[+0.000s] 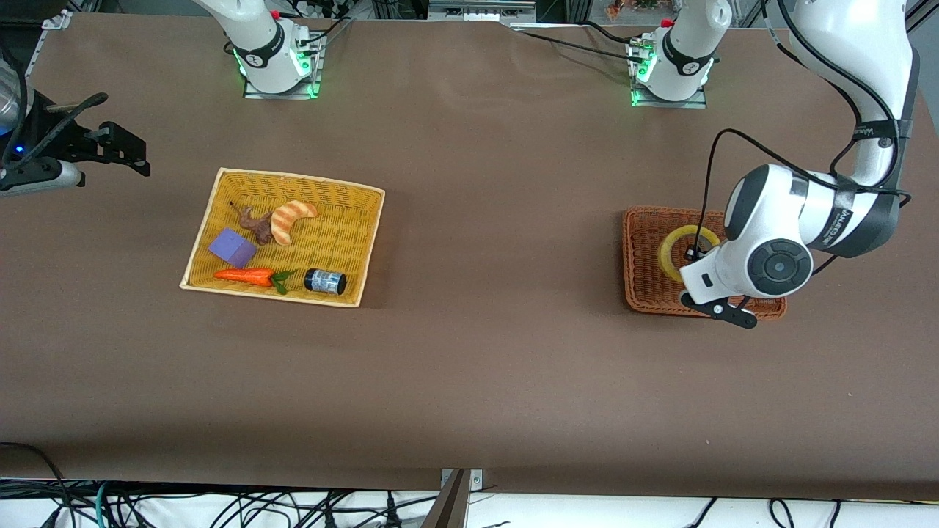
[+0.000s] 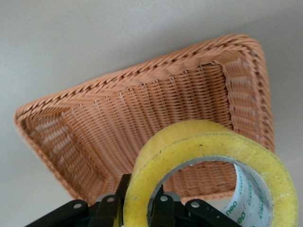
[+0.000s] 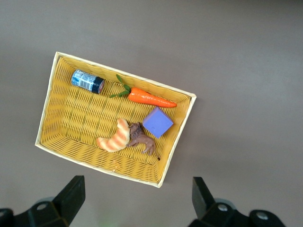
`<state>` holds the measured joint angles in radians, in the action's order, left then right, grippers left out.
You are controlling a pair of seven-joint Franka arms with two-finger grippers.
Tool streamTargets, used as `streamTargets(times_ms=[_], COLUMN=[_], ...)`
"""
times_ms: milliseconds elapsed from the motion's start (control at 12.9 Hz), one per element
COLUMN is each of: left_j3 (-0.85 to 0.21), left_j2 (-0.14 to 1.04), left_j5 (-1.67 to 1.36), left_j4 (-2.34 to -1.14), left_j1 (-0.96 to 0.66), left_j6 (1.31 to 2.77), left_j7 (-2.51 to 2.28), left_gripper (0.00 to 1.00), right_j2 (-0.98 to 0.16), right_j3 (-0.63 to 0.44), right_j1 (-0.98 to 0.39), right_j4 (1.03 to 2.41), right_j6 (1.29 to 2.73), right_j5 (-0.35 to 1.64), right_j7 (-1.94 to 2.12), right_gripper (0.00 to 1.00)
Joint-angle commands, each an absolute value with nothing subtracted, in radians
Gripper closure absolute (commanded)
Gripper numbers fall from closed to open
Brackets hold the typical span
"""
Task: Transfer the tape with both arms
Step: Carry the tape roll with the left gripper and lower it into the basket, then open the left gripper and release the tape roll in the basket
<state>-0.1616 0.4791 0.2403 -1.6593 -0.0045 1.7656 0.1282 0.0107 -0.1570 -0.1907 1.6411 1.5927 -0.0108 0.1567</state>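
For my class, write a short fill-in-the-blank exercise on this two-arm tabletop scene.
1. The left hand grips the ____ over the orange-brown basket.
2. The right hand is ____.
3. In the yellow basket, the croissant lies beside a brown toy ____.

Missing words: tape roll; open; animal

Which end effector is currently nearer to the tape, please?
The left. The left end effector is shut on the tape over the orange-brown basket. The right end effector waits open at the right arm's end of the table, well away from it.

Tape (image 2: 208, 156) (gripper-held) over basket (image 2: 142, 118)
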Motion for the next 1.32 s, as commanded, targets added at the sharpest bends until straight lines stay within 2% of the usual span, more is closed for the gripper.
streamTargets(times_ms=[0,389,466,699,855,933,1088,1244], left_j3=[-0.08,-0.025,-0.023,-0.025,-0.026,-0.026,-0.025,-0.025], left_j2=[0.359,0.365,0.38,0.39,0.384,0.376,0.376,0.376], left_j5=[0.175,0.166,0.166,0.164,0.155,0.1,0.02,-0.001], left_j4=[-1.912,-2.146,-2.158,-2.146,-2.108,-2.071,-1.935,-1.728], left_j1=[-0.009,-0.009,-0.009,-0.009,-0.009,-0.009,-0.011,-0.011], left_j6=[1.99,2.374,2.416,2.418,2.361,2.292,2.087,1.828], left_j7=[0.263,0.298,0.296,0.281,0.27,0.273,0.275,0.264], left_gripper=[1.0,1.0,1.0,1.0,0.17,0.0,0.0,0.0], right_j2=[0.002,0.0,0.0,0.0,0.0,0.0,0.0,0.0], right_j3=[-0.161,-0.161,-0.161,-0.161,-0.161,-0.161,-0.161,-0.163], right_j1=[-0.186,-0.186,-0.186,-0.186,-0.186,-0.186,-0.186,-0.186], right_j4=[1.612,1.612,1.612,1.612,1.612,1.612,1.612,1.612], right_j6=[1.586,1.586,1.585,1.585,1.585,1.585,1.585,1.585], right_j5=[-0.002,-0.003,-0.003,-0.003,-0.003,-0.003,-0.003,-0.003], right_j7=[0.152,0.152,0.152,0.152,0.152,0.152,0.152,0.152], right_gripper=[0.0,0.0,0.0,0.0,0.0,0.0,0.0,0.0])
